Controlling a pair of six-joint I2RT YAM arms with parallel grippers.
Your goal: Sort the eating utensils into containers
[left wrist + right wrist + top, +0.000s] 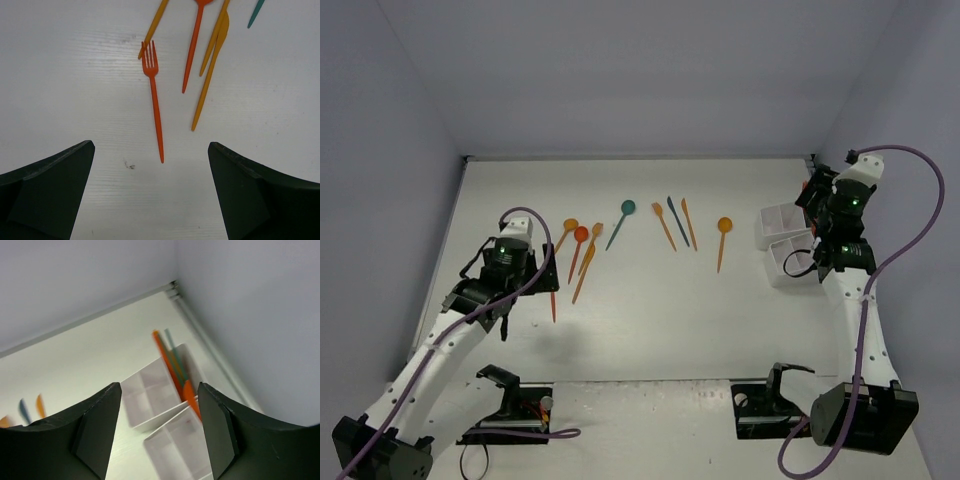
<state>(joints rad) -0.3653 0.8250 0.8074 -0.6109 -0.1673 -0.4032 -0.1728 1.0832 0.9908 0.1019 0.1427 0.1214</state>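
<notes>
Several orange and red-orange eating utensils [583,262] lie left of the table's middle. A teal spoon [620,222], a dark knife [677,220] and an orange spoon [723,240] lie further right. My left gripper [150,192] is open high above an orange fork [154,95], which lies flat on the table. My right gripper [160,432] is open and empty above the white containers [150,395] at the far right. Orange and teal utensils [172,365] lean in the containers' far compartment.
The white containers [777,225] sit close to the right wall, near the back corner. The side walls close in the table on both sides. Two black stands [515,395] [775,395] sit at the near edge by the arm bases.
</notes>
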